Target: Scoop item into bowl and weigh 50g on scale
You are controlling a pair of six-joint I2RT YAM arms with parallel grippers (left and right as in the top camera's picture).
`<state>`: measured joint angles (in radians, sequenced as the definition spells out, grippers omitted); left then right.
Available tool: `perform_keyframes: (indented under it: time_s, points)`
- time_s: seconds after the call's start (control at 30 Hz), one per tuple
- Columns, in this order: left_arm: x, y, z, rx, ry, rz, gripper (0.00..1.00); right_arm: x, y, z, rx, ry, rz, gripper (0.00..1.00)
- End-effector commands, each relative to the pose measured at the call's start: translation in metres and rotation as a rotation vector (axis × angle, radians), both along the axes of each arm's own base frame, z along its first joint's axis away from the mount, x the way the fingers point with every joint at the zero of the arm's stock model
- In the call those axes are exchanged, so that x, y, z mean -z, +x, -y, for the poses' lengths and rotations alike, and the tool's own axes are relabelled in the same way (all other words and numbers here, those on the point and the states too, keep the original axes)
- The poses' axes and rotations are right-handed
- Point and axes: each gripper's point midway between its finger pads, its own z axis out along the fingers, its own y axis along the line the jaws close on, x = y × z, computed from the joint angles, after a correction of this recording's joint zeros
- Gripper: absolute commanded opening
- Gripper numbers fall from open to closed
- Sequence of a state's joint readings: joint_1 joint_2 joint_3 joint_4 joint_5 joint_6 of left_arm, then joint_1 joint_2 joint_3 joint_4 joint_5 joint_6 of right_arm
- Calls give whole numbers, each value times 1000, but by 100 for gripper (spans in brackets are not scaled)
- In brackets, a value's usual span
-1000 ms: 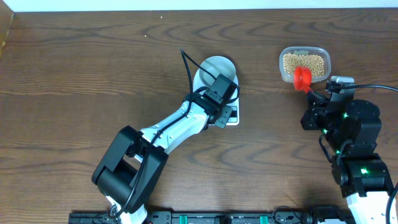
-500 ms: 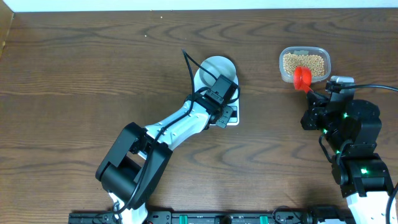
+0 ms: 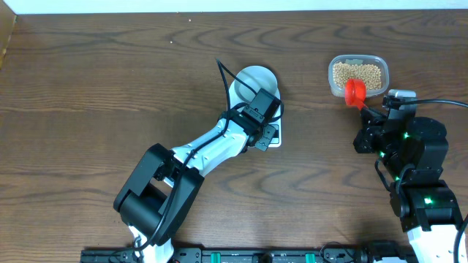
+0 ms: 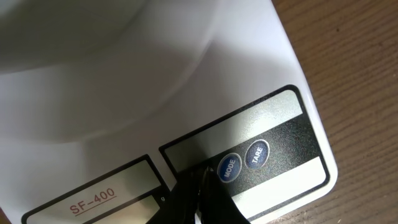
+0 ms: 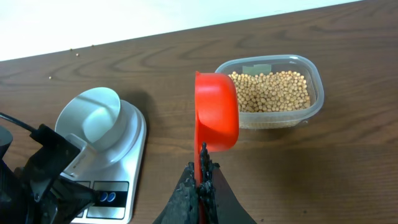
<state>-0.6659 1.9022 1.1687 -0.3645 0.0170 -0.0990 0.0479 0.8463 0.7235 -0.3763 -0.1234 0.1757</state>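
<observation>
The white scale point(image 3: 273, 139) sits mid-table with the pale bowl point(image 3: 252, 79) on it, and the bowl looks empty point(image 5: 93, 115). My left gripper point(image 4: 200, 177) is shut, and its tips rest on the scale's front panel point(image 4: 273, 143) just left of the MODE button point(image 4: 227, 166). My right gripper point(image 5: 203, 171) is shut on the handle of a red scoop point(image 5: 216, 118). The scoop stands on edge, with nothing visible in it, just in front of the clear tub point(image 5: 314, 99). The tan beans point(image 5: 270, 90) lie in that tub.
The tub point(image 3: 358, 73) stands at the back right and the scoop point(image 3: 355, 91) overlaps its near rim. A black cable point(image 3: 221, 77) arcs over the bowl's left side. A TARE button point(image 4: 257, 154) sits right of MODE.
The left arm's elbow has shifted slightly to the right while its gripper stays on the scale's panel. The right arm and the scoop have not moved.
</observation>
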Motion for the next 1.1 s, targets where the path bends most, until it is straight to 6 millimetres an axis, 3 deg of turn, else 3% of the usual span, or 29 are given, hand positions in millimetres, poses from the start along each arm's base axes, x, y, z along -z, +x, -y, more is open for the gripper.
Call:
perform_keyframes:
  time_s: [0.0,0.23,0.33,0.43,0.57,0.73,0.87,1.07]
  points:
    - [19,-10,-6,18,49,-49,7,-5,1,2,4,3,11,1]
    - [19,-9,-8,15,55,-45,7,-4,0,2,4,2,5,1]
    - [9,-6,-6,14,39,-25,7,-4,1,2,2,-2,10,1]
    - [-23,1,1,14,-7,34,7,-6,1,2,-7,-19,21,1]
    - [-93,9,6,11,-111,172,7,-10,4,4,-8,-41,44,1]
    - [-152,6,-12,-28,-131,300,7,-13,6,6,3,-56,58,1]
    - [-163,-3,-29,-28,-81,313,7,-17,7,6,0,-60,76,1]
    - [-156,-14,-37,42,-12,286,8,-22,10,6,0,-63,101,1]
